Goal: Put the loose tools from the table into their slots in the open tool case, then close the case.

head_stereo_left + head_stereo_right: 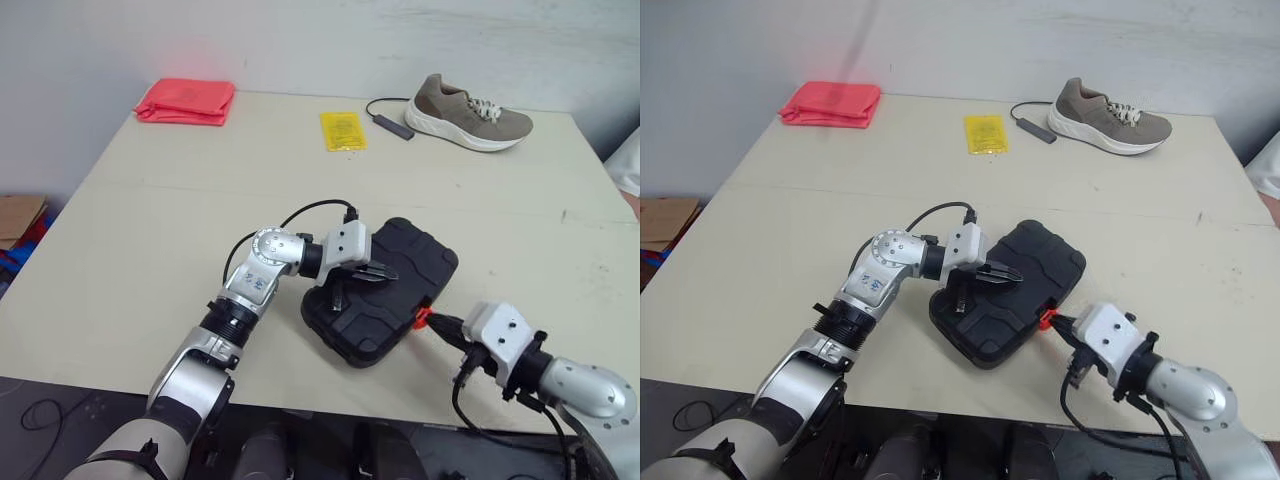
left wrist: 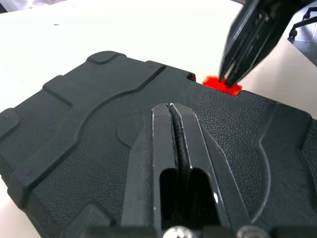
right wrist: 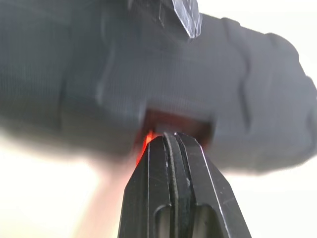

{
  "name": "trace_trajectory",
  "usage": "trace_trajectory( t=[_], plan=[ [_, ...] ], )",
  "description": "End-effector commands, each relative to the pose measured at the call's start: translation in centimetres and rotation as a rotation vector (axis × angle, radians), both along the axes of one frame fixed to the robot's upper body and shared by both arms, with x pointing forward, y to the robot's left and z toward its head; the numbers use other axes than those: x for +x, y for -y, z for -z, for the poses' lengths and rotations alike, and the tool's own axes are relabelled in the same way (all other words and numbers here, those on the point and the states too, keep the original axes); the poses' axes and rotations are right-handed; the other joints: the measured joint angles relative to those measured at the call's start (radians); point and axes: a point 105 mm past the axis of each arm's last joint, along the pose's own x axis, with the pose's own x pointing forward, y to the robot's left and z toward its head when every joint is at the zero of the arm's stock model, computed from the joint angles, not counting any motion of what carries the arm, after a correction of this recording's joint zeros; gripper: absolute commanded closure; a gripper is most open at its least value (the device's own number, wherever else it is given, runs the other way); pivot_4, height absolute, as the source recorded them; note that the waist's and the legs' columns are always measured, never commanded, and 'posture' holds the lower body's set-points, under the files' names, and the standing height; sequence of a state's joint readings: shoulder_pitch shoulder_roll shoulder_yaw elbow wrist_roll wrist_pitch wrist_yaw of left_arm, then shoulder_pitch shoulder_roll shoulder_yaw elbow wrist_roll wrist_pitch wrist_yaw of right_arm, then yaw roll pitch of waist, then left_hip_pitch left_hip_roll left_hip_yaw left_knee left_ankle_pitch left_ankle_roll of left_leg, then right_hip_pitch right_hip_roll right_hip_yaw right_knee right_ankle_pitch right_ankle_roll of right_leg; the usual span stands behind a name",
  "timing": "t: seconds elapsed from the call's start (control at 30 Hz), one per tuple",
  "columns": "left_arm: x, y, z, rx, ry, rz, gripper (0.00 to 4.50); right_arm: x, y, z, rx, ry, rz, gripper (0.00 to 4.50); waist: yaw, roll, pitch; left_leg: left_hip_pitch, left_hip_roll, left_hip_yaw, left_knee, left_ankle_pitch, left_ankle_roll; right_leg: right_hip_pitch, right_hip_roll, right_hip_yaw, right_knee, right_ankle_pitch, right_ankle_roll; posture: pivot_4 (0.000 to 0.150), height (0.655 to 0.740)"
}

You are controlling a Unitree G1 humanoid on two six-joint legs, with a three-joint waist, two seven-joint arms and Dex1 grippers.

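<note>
Surface: cream table [image 1: 130, 250], matte, faint seam running across it mid-depth. Plain white wall [image 1: 300, 40] behind the far edge. Floor at the robot's left: brown cardboard box [image 1: 18, 218], loose black cord [image 1: 40, 412] under the near edge.

Far side of the table, L to R: folded red cloth [image 1: 186, 101] at the left corner; yellow packet [image 1: 343, 131] lying flat; thin black cable [image 1: 385, 115] w/ small block end; grey shoe [image 1: 466, 112], white sole, on its sole, toe pointing right.

Writing: print on the packet too small to read. Small mark on the L arm shell, not legible. Case lid: moulded ribs, pebbled texture.

Tool case [image 1: 415, 260]: black, lid down, lying skewed near the front edge, about centre. Red latch [image 1: 423, 316] on its right-hand side.

L gripper [image 2: 171, 108]: fingers pressed together, nothing between them, lying low over the middle of the lid; contact w/ lid can't be told.

R gripper [image 3: 170, 136]: fingers also clenched flat together, holding nothing, tip right at the red latch, arm coming in from the front right.
</note>
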State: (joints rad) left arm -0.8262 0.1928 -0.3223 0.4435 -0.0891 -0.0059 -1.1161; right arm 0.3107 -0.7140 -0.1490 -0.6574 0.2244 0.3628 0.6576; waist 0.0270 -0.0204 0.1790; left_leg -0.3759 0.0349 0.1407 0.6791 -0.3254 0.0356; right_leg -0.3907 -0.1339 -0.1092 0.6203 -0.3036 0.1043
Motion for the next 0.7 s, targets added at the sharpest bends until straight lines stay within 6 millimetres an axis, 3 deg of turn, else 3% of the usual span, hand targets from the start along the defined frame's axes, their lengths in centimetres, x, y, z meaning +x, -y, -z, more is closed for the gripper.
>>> trace_trajectory(
  t=[0.03, 0.17, 0.4, 0.7],
  plan=[
    [-0.3, 0.2, 2.1, 0.07, -0.046, 0.004, 4.48, -0.9, 0.1, -0.1, 0.015, -0.008, -0.008, 4.5, 0.0, 0.001, -0.001, 0.0, 0.0, 0.0, 0.0, -0.001, 0.001, 0.0, 0.0, 0.0, 0.0, 0.0, 0.0, 0.15, 0.74],
    [-0.2, 0.3, 2.3, 0.082, -0.045, 0.004, 4.48, -1.9, 0.4, 1.3, 0.052, -0.072, 0.016, 4.5, 0.001, 0.004, -0.002, 0.0, 0.0, 0.0, 0.0, -0.002, 0.002, 0.0, 0.0, 0.0, 0.0, 0.0, 0.0, 0.15, 0.74],
    [0.1, 0.5, 2.7, 0.111, -0.056, -0.008, 4.48, -0.5, 0.4, 3.7, 0.125, -0.097, 0.067, 4.5, -0.002, 0.006, -0.004, 0.0, 0.0, 0.0, 0.0, -0.004, 0.005, 0.0, 0.0, 0.0, 0.0, 0.0, 0.0, 0.15, 0.74],
    [0.2, -0.6, 4.7, 0.193, -0.093, -0.037, 4.48, 2.4, -1.4, 1.8, 0.217, 0.044, -0.012, 4.5, -0.004, 0.009, -0.006, 0.0, 0.0, 0.0, 0.0, -0.004, 0.005, 0.0, 0.0, 0.001, 0.0, 0.0, 0.0, 0.15, 0.74]
  ],
)
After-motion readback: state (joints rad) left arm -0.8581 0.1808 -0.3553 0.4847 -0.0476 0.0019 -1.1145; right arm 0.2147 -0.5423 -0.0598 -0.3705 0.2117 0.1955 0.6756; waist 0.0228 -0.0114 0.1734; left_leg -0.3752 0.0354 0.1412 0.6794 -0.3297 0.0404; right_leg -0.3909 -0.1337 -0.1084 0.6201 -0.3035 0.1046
